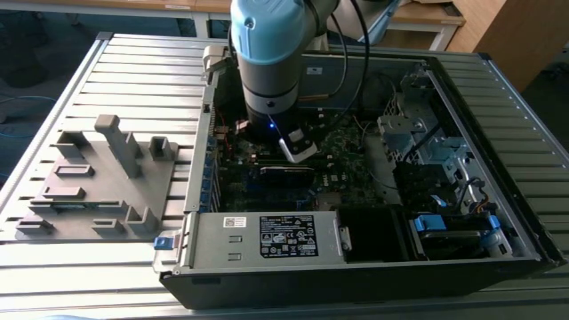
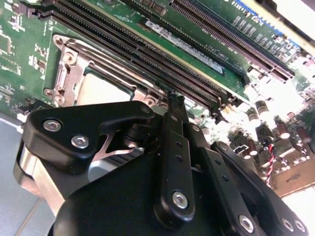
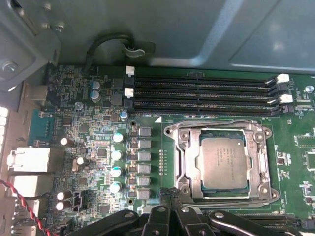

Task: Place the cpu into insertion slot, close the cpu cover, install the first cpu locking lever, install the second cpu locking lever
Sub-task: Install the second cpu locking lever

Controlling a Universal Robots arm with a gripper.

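First wrist view: the cpu (image 3: 221, 162) sits flat in the insertion slot (image 3: 187, 162), silver top up. The cpu cover (image 3: 220, 127) lies down around it, the chip showing through the window. The frame's edge nearest the claw is cut off by the black claw links. Locking levers are hard to pick out against the frame; can't tell if either is latched.

Second wrist view: part of the cover (image 2: 74, 73) and a bright patch of the chip (image 2: 101, 91) show; the rest is hidden behind the claw body. Glare washes out the chip's surface there.

Claw (image 3: 173, 192) sits just beside the socket frame edge, tip close to the metal; contact can't be confirmed. In both wrist views the fingers (image 2: 174, 105) come together at the tip with no gap visible, so the claw is clenched, nothing seen between them.

Four long black memory slots (image 3: 202, 93) run beside the socket, white clips at their ends. A row of capacitors (image 3: 116, 162) stands on the other side.

Exterior view: the arm (image 1: 271, 60) reaches straight down into the open computer case (image 1: 356, 267), wrist roughly vertical over the motherboard (image 1: 342, 150). The arm blocks the socket area here. The case lies on a slatted desk (image 1: 116, 67); a grey fixture plate (image 1: 98, 180) rests at the exterior view's left, well apart from the arm.
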